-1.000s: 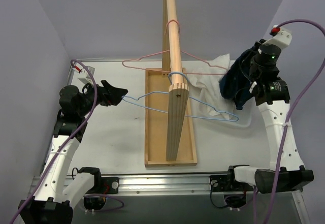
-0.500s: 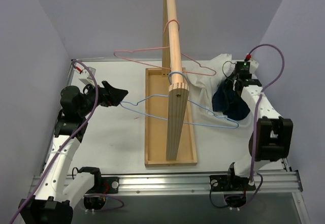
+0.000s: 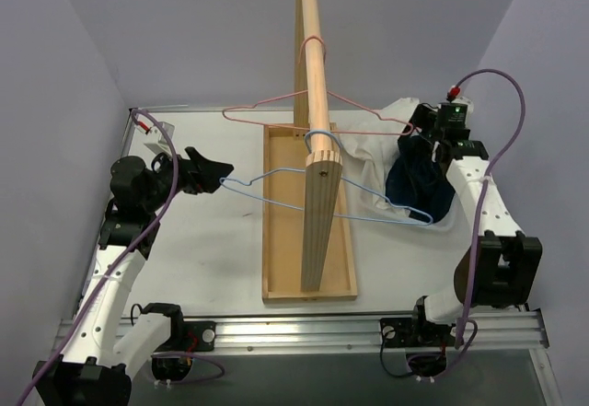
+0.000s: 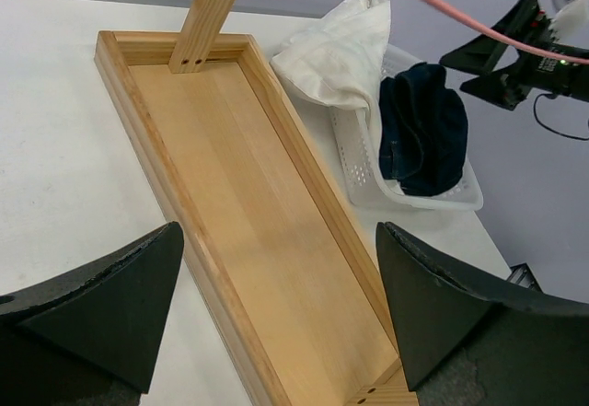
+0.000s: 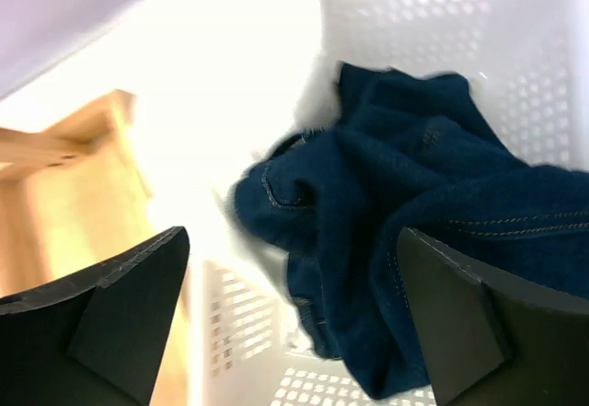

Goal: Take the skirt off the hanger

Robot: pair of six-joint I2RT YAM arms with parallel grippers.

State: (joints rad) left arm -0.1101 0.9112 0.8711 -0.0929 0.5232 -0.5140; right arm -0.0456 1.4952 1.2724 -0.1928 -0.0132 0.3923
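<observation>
The skirt (image 3: 419, 180) – dark navy denim with pale stitching – lies crumpled in a heap inside the white perforated basket (image 3: 445, 225) at the table's right side. The hanger (image 3: 416, 214), thin blue wire, hangs bare from the wooden rail (image 3: 313, 47) – its right tip near the skirt.

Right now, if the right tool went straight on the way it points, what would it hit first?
Most likely the dark blue skirt, crumpled in the white basket, straight ahead of the open right tool. Nothing shows in between, though depth is unclear.
</observation>
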